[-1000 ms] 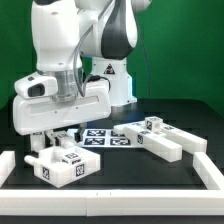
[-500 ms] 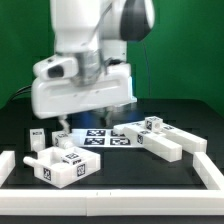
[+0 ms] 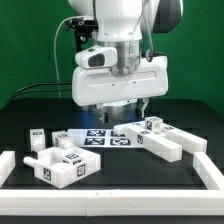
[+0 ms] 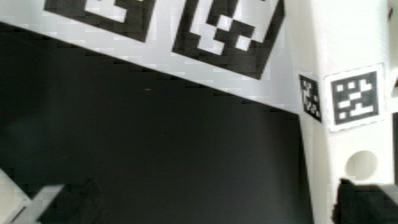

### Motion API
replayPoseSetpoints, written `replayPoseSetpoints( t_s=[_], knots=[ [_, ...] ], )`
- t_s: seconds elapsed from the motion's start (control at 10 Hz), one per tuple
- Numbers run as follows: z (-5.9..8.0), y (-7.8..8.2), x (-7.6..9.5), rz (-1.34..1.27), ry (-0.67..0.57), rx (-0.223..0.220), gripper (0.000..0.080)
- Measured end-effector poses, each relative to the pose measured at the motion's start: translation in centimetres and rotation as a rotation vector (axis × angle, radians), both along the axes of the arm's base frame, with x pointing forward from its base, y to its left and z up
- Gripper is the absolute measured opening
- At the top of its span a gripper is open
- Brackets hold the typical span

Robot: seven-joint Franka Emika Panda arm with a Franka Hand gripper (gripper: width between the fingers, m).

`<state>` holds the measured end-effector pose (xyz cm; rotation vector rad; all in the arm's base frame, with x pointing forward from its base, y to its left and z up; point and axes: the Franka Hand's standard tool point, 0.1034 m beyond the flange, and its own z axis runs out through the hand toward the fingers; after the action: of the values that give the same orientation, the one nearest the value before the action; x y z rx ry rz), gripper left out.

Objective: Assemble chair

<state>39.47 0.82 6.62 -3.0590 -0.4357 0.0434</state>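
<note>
Where the black table [image 3: 30, 115] spreads beneath everything, my arm [image 3: 120, 30] rises over its middle, and low white border rails [image 3: 110, 205] fence the near edge and both sides. My claw [image 3: 115, 108] hangs above the marker board [image 3: 95, 136], clear of it and released. In the wrist view, its two fingertips [image 4: 63, 205] stand wide apart over bare table with nothing between them.

The chair lies in loose parts on the table, all lower than the claw and none in its grasp.
- The largest part, a stepped block [image 3: 65, 167], sits toward the exterior view's left, close to the front rail and well apart from the claw.
- A cluster of bars [image 3: 160, 143] lies toward the exterior view's right, just beside the marker board. The wrist view shows one tagged white bar [image 4: 365, 150] running alongside that board, nearer to one fingertip than to the other.
- The smallest part, a small block [image 3: 38, 137], rests near the marker board on the exterior view's left.
</note>
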Motion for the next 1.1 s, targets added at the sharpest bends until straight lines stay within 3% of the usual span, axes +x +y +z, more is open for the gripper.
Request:
replayPoseSetpoints(
  t_s=[0.1,0.4,0.5,0.8,1.1],
  knots=[
    [-0.1,0.6,-0.4,-0.033,-0.004,-0.002,0.0649],
    [0.9,6.6,-3.7,0.016,-0.042,-0.017,0.0649],
    [1.1,7.9,-4.0,0.053,-0.068,-0.019,0.0649],
    [1.0,7.9,-2.7,0.056,-0.076,-0.014,0.0649],
    [-2.3,8.5,-3.4,0.06,-0.081,-0.013,0.0649]
  ],
)
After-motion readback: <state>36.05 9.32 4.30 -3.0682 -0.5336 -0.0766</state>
